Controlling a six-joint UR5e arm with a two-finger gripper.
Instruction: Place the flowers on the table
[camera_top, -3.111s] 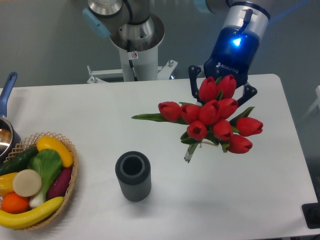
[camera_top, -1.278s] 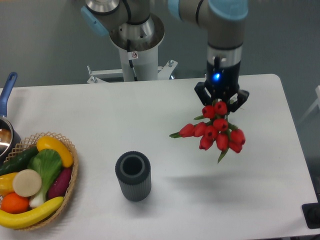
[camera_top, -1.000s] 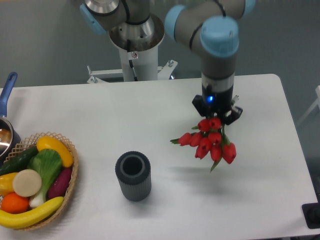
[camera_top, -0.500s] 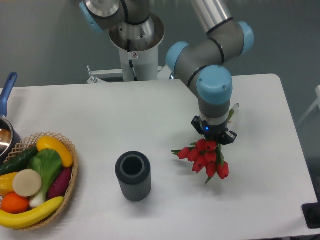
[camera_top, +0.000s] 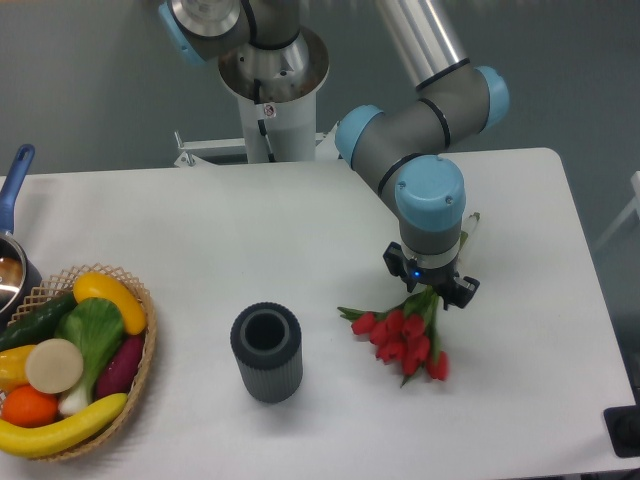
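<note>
The flowers (camera_top: 403, 338), a bunch of red tulip buds with green stems, lie low over the white table (camera_top: 200, 230) right of centre, with the buds pointing toward the front. Their shadow is tight beneath them, so the buds seem to rest on the tabletop. My gripper (camera_top: 431, 287) points straight down just behind the buds. Its jaws stand on either side of the stems and are opening to release them. The stem ends poke out behind the wrist near the back right.
A dark ribbed cylindrical vase (camera_top: 266, 352) stands upright left of the flowers. A wicker basket (camera_top: 143, 345) of fruit and vegetables sits at the front left. A pot with a blue handle (camera_top: 12, 215) is at the left edge. The robot base (camera_top: 272, 80) stands behind the table.
The gripper has come down and toward the front with the flowers. The bunch has gone from hanging high in the air to lying low on the tabletop.
</note>
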